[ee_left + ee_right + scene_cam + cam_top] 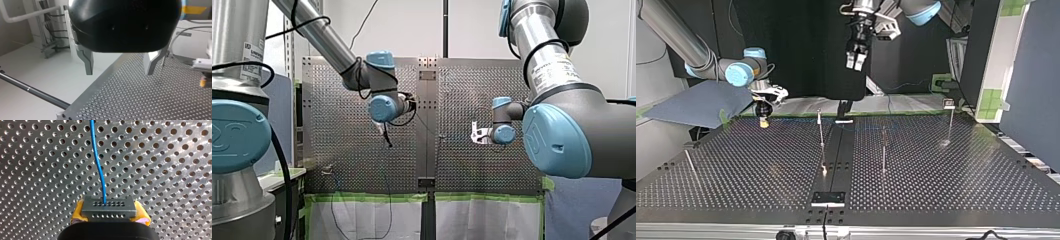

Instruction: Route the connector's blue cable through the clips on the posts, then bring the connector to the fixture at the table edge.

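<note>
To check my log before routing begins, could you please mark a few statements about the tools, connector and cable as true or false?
My right tool grips the connector between yellow pads. True.
The blue cable lies detached from the connector. False: it enters the connector's face.
My left tool is shut on the cable. False: it is open and empty.
Thin posts stand on the perforated panel. True.

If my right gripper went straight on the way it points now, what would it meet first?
Probably the perforated panel: the right wrist view shows nothing else ahead of my right gripper but the blue cable leaving the connector in its jaws. The connector would touch first; the gap is unclear.
</note>
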Robot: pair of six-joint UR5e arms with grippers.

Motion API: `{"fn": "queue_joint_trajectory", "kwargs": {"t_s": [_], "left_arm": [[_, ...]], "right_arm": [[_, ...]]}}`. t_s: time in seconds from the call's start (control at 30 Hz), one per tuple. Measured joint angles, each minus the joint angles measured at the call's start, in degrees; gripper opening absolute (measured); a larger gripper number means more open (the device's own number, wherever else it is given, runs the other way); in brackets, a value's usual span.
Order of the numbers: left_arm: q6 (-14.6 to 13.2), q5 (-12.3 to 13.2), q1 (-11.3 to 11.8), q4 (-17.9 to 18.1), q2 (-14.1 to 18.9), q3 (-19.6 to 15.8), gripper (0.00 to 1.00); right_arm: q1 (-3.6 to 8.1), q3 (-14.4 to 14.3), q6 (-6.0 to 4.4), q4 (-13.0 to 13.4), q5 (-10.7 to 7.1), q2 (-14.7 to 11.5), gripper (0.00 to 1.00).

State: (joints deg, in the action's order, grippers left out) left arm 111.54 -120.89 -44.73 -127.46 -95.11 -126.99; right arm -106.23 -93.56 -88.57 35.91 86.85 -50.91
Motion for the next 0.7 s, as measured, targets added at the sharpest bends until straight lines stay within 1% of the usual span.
{"fn": "queue_joint_trajectory", "kwargs": {"t_s": [0.13,0.23,0.3,0.43,0.53,0.6,0.7], "left_arm": [[0.0,0.0,0.0,0.0,0.0,-1.7,0.98],[-0.1,0.1,0.0,0.1,0.0,-3.1,0.98],[-0.1,0.2,0.0,0.1,0.0,-4.0,0.98],[-0.2,0.2,0.0,0.2,0.0,-5.7,0.98],[-0.2,0.3,0.0,0.3,0.0,-6.9,0.98],[-0.2,0.3,0.0,0.3,0.0,-7.7,0.98],[-0.3,0.3,0.1,0.3,0.0,-9.0,0.98]], "right_arm": [[0.29,0.4,0.08,-1.4,0.98,-0.7,0.0],[0.44,0.5,-0.18,-2.5,2.03,-1.8,0.0],[0.44,0.5,-0.64,-2.7,2.4,-2.6,0.0],[0.29,0.5,-2.16,-2.7,2.6,-4.5,0.0],[0.35,0.6,-2.83,-2.2,2.71,-5.7,0.0],[0.45,0.9,-2.93,-2.1,2.93,-6.6,0.0],[0.55,1.8,-2.67,-2.7,3.78,-7.9,0.0]]}}
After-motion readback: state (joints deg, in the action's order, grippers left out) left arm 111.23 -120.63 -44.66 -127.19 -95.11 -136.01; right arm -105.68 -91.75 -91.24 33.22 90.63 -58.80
